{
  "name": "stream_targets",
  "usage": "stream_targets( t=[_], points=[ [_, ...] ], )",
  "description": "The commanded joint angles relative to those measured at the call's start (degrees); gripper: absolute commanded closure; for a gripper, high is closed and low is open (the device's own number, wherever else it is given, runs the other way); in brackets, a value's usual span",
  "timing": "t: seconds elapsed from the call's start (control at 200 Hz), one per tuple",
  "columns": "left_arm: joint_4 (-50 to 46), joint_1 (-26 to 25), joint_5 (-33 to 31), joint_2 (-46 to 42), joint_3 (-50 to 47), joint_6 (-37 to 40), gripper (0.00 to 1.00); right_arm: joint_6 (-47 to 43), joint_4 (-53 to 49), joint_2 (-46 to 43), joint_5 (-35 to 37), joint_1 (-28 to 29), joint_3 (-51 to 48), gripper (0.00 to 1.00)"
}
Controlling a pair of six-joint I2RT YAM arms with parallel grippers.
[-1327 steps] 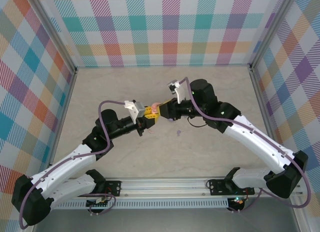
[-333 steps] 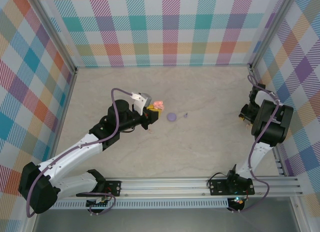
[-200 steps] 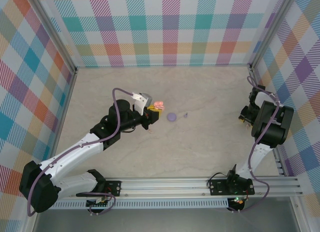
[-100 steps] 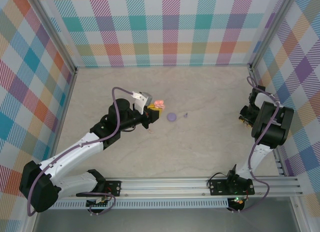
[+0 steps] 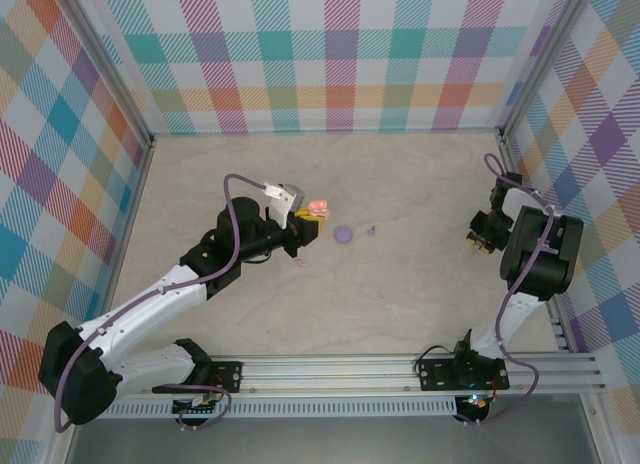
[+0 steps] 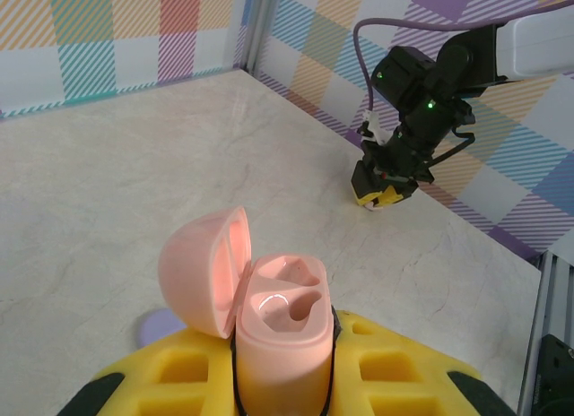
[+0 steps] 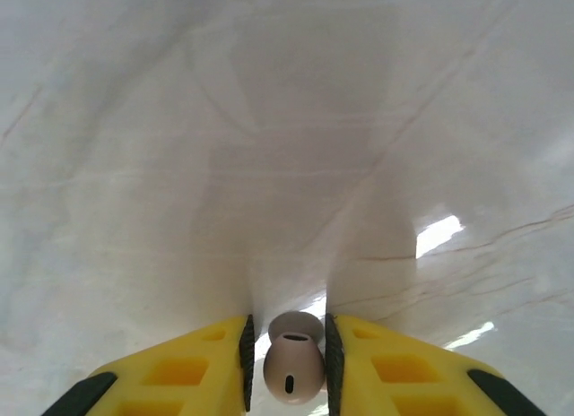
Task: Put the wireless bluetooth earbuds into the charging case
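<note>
— Marble-look beige tabletop, boxed in by pastel plaid walls. What is my left gripper doing?

— Your left gripper is clamped on a pale pink oval plastic charging case, held upright between its yellow fingers. The hinged lid stands open, tipped to the left in the left wrist view, and two hollow wells show in the top of the base. The gripper hangs over the left-centre of the table.

— What lies around it?

— Just beside it, toward the middle of the table, is a round purple plastic case. A tiny purple plastic earbud sits near that case, on the side away from your left gripper, apart from it.

— And my right gripper?

— It is well apart from the left one, low at the table's right edge near the wall. A pale pink plastic earbud sits between its yellow fingers, small hole facing the camera. The pads stand close on both sides of the bud. The right pad looks to be against it, while a sliver of bright table shows by the left pad. I cannot tell whether the bud is truly pinched.
</note>
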Motion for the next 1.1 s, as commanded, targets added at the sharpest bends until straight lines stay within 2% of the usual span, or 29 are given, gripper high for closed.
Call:
stream_targets(
  t=[0.0, 0.485, 0.58, 0.86, 1.095],
  points=[
    [0.1, -0.7, -0.3, -1.7, -0.1, -0.6, 0.85, 0.8, -2.9, 1.0, -8.4, 4.9, -0.7, 0.72],
    [0.4, -0.7, -2.3, -5.7, -3.3, -0.7, 0.85, 3.5, -5.2, 6.8, -12.0, 20.8, 8.7, 0.72],
    [0.5, -0.7, -2.3, -6.2, -3.5, -0.8, 0.85, 3.5, -6.8, 7.3, -9.4, 22.5, 11.0, 0.7],
    [0.6, -0.7, -1.7, -6.2, -3.2, -0.9, 0.85, 3.5, -10.3, 0.8, 3.5, 22.2, 10.4, 0.63],
    [1.0, -0.7, -0.8, -5.0, -2.6, -1.1, 0.85, 3.9, -8.7, -3.7, 1.0, 18.1, 4.0, 0.55]
  ],
)
